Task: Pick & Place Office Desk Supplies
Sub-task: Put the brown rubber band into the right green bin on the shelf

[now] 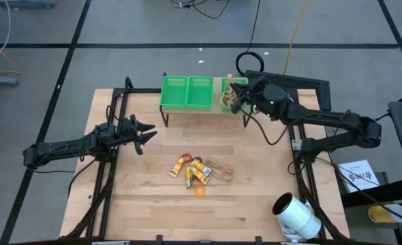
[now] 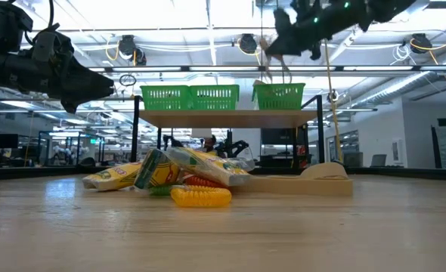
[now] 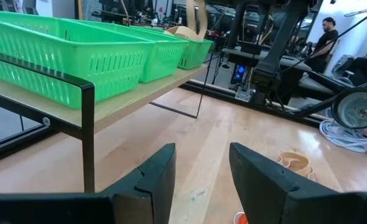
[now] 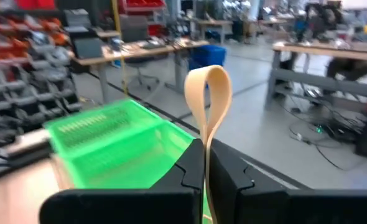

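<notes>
You have three green baskets (image 1: 189,92), the rightmost under the right gripper; the white cylinder (image 1: 296,216) lies well off.

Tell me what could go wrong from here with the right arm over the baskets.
The right gripper pinches a thin rubber band between shut fingers; the limp loop may cling when the fingers open, or drop outside the rightmost green basket. That basket already holds bands, so a low release could drag some out. The left gripper waits, fingers open, clear of the pile.

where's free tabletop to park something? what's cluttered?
Bare wood: between the green baskets' shelf and the supplies pile; left front, below the left gripper; front strip between pile and white cylinder. Crowded: table centre, and the right basket, under the right gripper.
</notes>
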You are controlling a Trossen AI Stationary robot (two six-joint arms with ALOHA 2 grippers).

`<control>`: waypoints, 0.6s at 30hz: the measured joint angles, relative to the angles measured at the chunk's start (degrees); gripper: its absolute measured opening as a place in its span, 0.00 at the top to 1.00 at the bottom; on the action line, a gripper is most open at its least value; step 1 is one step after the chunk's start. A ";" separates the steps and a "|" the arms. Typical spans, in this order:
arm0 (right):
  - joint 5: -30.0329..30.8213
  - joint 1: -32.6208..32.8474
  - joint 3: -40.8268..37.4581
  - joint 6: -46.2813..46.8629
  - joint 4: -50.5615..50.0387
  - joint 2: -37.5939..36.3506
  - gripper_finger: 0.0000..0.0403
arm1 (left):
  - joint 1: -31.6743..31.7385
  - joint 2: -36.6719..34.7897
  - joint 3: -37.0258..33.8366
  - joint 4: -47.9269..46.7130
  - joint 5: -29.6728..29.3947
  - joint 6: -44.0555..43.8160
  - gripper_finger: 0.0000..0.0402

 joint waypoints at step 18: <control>1.53 -1.76 -0.82 4.69 -10.44 3.77 0.98 | 0.01 0.00 0.00 0.01 -0.01 -0.02 0.60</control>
